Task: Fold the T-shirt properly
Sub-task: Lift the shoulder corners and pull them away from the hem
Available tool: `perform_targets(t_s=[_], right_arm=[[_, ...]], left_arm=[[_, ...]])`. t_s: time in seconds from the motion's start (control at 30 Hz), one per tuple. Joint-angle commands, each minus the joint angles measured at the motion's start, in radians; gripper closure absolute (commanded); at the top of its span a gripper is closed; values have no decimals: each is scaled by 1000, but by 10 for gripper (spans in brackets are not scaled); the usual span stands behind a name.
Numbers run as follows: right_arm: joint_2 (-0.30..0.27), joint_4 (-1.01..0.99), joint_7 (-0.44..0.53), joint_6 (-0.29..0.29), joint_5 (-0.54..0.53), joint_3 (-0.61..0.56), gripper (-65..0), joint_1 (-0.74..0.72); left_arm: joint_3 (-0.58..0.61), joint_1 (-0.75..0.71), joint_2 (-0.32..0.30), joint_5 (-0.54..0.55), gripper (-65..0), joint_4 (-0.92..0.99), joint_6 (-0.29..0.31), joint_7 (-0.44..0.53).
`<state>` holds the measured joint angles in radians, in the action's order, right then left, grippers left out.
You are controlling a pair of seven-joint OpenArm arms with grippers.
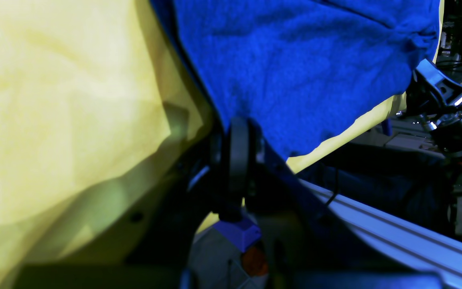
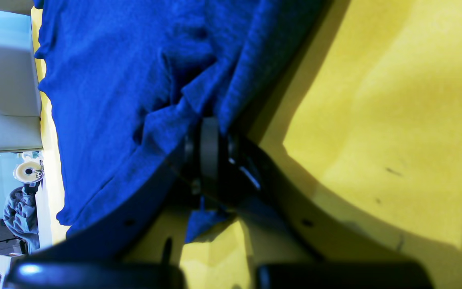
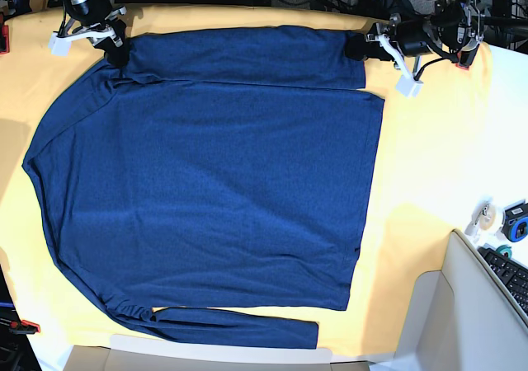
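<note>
Working across the base view from its left, I find the right end effector [image 3: 114,48] at the far left corner of the T-shirt [image 3: 214,190], near the shoulder where the upper sleeve meets the body. In the right wrist view its jaws are together on a bunched fold of blue knit [image 2: 199,100], so I judge it clamped on the T-shirt.

The T-shirt lies spread flat on the yellow cloth [image 3: 412,223] covering the surface, body broad in the middle, one sleeve laid along the far edge and the other along the near edge.

At the right, the left end effector [image 3: 363,48] sits at the cuff end of the far sleeve. The left wrist view shows its jaws drawn together with the blue hem [image 1: 295,148] meeting them at the tip; I judge it clamped on the fabric, though the bite looks shallow there.

My assessment: both ends of the far sleeve are gripped, and the fold of that edge toward the middle is the step in hand. To do it well, I would raise both arms evenly, keep the span taut, and carry it across level, so the crease runs straight. The shallow left grip is the risk; a slip would drop that end skewed.
</note>
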<state>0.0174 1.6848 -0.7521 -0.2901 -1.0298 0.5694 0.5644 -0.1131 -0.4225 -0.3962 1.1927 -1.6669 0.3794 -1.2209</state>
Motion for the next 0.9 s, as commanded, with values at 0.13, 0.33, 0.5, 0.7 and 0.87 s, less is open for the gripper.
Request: perform_targets(t_s=[0.13,0.33,0.5,0.7,0.87], right_arm=[[-21,74,-42,41,70,1,0,24],[-37,212,-143,41,69,5,0,-43],[-37,212,-146,41,69,4,0,-139],[-37,212,-146,41,69,2,0,-254],[-35,212,-146,41,69,2,0,-343]], left_arm=[[-10,0,-11,25,0,-161,7,2],[-12,37,-11,25,0,-232,7,2],[-12,126,-11,26,0,-264,7,-1],[-12,256,-11,77,0,-270,7,0],[-12,370,-11,95,0,-266,7,6]])
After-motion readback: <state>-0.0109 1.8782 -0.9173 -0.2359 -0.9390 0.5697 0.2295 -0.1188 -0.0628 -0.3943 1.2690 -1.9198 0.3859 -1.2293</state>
